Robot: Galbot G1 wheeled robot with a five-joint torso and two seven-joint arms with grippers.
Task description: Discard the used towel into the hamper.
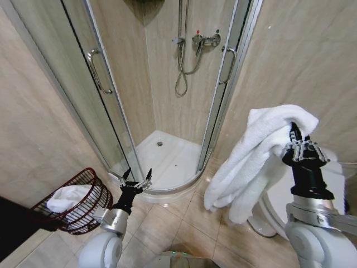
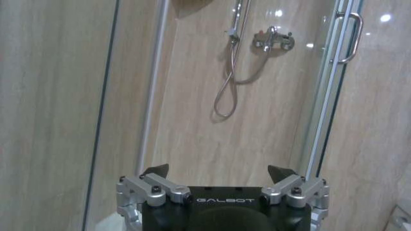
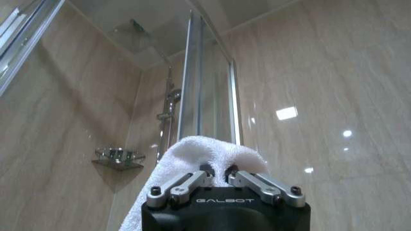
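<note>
A white towel (image 1: 254,159) hangs in long folds from my right gripper (image 1: 294,133), which is raised at the right and shut on the towel's top edge. In the right wrist view the towel (image 3: 205,151) bulges over the closed fingers (image 3: 192,180). The hamper (image 1: 89,209), a dark red-brown wire basket, stands on the floor at the lower left with a white cloth (image 1: 67,196) inside. My left gripper (image 1: 137,177) is held low just right of the hamper, open and holding nothing; its fingertips (image 2: 156,171) stand wide apart in the left wrist view.
A corner shower cabin with glass doors (image 1: 106,84) and a white tray (image 1: 167,159) fills the middle. A shower hose and mixer (image 1: 195,47) hang on its back wall. A white toilet (image 1: 273,201) stands behind the right arm. Tiled floor lies between the hamper and the toilet.
</note>
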